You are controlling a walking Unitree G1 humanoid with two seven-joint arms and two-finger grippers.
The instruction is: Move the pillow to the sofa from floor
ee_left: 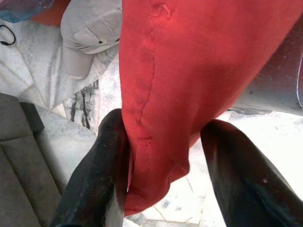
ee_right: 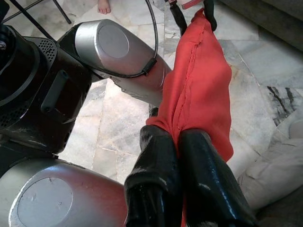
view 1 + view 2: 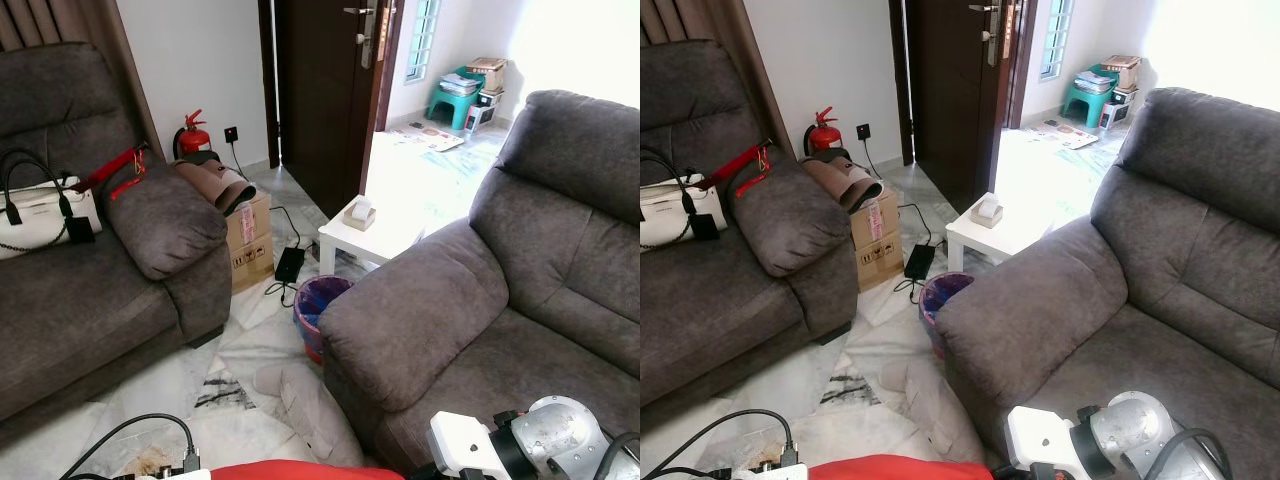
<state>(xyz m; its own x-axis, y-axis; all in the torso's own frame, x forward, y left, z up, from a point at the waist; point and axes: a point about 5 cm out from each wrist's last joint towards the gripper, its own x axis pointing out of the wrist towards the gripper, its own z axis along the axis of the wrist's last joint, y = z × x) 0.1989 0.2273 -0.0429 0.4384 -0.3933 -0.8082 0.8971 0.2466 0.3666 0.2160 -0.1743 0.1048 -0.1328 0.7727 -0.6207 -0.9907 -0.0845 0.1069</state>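
Pillow (image 2: 201, 90), red limp cloth with a stitched seam, hanging above the marble floor (image 2: 118, 118), right claw (image 2: 177, 142) clamped on its upper edge, left claw (image 1: 163, 151) apparently pinching another fold.

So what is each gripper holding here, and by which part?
Both hold the red pillow. The right gripper is shut on its upper seamed edge; the left gripper has a hanging corner of the fabric between its fingers.

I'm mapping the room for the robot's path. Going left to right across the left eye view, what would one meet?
White handbag → fire extinguisher → cardboard box → purple bin → white side table → green stool → right sofa's backrest.
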